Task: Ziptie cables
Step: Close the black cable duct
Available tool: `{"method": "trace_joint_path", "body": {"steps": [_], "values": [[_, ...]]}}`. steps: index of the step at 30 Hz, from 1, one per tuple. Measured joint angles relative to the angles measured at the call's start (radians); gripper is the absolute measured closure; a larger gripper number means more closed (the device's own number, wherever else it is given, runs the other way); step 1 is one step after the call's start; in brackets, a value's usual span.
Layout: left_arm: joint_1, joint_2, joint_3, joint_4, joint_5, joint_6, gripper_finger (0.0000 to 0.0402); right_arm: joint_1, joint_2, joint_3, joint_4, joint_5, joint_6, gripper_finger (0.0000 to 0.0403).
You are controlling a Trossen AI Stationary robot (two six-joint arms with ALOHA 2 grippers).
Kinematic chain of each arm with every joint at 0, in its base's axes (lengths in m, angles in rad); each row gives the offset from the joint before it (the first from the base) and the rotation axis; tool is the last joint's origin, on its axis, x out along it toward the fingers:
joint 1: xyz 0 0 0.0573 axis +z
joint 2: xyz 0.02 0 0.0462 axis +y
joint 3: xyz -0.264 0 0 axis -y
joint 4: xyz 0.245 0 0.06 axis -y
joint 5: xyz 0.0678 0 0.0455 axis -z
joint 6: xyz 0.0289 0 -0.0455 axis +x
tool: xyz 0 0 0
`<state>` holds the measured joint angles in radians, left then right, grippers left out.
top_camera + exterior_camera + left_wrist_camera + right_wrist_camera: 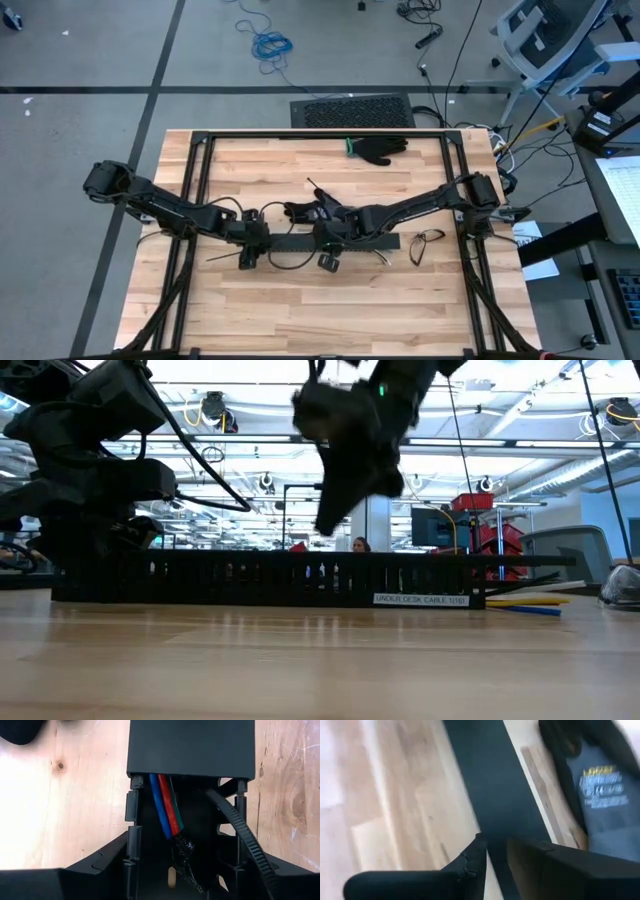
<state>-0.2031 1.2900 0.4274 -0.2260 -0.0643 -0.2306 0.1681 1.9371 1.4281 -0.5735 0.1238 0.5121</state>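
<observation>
Nearest us, the cables (167,812) lie inside the black channel (190,747), straddled by our spread left end effector (246,252) beside a ziptie (245,840), seemingly steadying them, while our right end effector (326,222) hovers nearly closed, apparently empty.

Blue, red and green cables (167,810) side by side inside the black slotted channel (190,747), ends dark-wrapped.

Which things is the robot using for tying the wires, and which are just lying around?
For the job: cables, zip tie, black channel, left gripper, right gripper.

Lying about: black glove, glasses.
</observation>
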Motion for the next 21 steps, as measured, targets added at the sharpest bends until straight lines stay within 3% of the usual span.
{"method": "trace_joint_path", "body": {"steps": [8, 21], "values": [[0.000, 0.000, 0.000, 0.000, 0.001, 0.000, 0.0144, -0.003, -0.012, 0.073, -0.100, 0.005, -0.068, 0.0335], [0.000, 0.000, 0.000, 0.000, 0.003, 0.001, 0.0144, -0.002, -0.011, 0.078, -0.222, 0.010, -0.083, 0.0335]]}}
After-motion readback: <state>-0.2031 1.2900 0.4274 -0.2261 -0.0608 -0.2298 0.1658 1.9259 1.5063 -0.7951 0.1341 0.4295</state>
